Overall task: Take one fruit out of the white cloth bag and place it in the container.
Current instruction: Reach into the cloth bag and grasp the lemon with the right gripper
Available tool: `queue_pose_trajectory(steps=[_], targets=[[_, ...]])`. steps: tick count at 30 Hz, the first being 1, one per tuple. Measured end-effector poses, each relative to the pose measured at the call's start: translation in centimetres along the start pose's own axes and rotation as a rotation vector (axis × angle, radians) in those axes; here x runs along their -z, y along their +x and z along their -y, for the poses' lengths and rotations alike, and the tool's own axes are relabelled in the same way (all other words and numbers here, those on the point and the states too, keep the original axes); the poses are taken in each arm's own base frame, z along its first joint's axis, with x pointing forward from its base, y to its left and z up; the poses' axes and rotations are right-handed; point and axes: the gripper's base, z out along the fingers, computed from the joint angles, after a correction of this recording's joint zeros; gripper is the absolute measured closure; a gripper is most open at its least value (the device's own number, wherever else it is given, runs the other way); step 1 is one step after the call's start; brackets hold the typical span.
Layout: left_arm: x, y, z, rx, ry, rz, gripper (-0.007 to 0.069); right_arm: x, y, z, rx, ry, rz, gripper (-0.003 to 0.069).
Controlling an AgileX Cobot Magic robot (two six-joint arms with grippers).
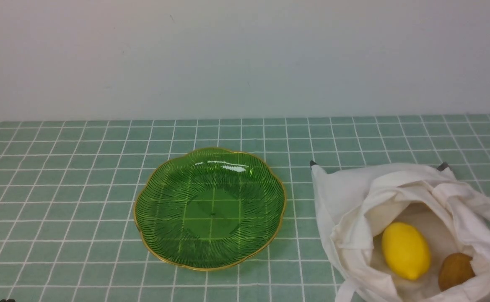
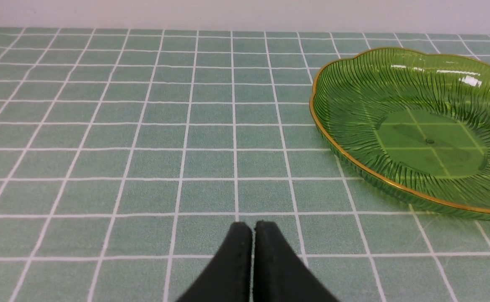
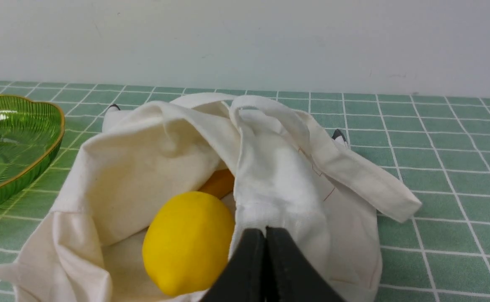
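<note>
Left jaws, in the left wrist view, are pressed together on nothing above the checked tabletop (image 2: pixel 144 138), with the container (image 2: pixel 345 109) near them. In the right wrist view, the right jaws are likewise closed and empty, just before the white cloth bag (image 3: pixel 278 176). The fruit (image 3: pixel 188 241) lies inside its open mouth. In the front view, the fruit sits in the bag beside a brown fruit (image 1: pixel 455 270), and the container stands apart on the bag's left.

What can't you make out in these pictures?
Front view: white cloth bag cut off by the bottom edge; brown fruit partly behind its fold.
Right wrist view: orange thing behind the lemon, mostly covered by cloth; unidentifiable.
Left wrist view: green dish cut off by the frame edge.
</note>
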Motion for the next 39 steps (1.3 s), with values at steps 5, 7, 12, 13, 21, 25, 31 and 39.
queue_pose_trajectory(steps=[5, 7, 12, 13, 21, 25, 31, 39], targets=[[0.0, 0.0, 0.0, 0.0, 0.0, 0.0, 0.0632, 0.0, -0.4, -0.2, -0.15, -0.03, 0.053, 0.0673], [0.0, 0.0, 0.0, 0.0, 0.0, 0.0, 0.0632, 0.1, -1.2, -0.3, -0.338, -0.057, 0.133, 0.0673], [0.0, 0.0, 0.0, 0.0, 0.0, 0.0, 0.0632, 0.3, -2.5, 0.1, -0.738, -0.093, 0.28, 0.0673], [0.0, 0.0, 0.0, 0.0, 0.0, 0.0, 0.0632, 0.4, -2.6, 0.2, -0.786, -0.095, 0.292, 0.0673], [0.0, 0.0, 0.0, 0.0, 0.0, 0.0, 0.0632, 0.7, -3.4, 1.0, -0.903, -0.072, 0.4, 0.0673], [0.0, 0.0, 0.0, 0.0, 0.0, 0.0, 0.0632, 2.8, -9.1, 0.5, -0.7, -0.132, 0.463, 0.0673], [0.0, 0.0, 0.0, 0.0, 0.0, 0.0, 0.0632, 0.6, -17.7, -1.5, -0.353, -0.226, 0.11, 0.0673], [0.0, 0.0, 0.0, 0.0, 0.0, 0.0, 0.0632, -8.5, -18.6, -2.6, -0.118, -0.311, -0.521, 0.0673]])
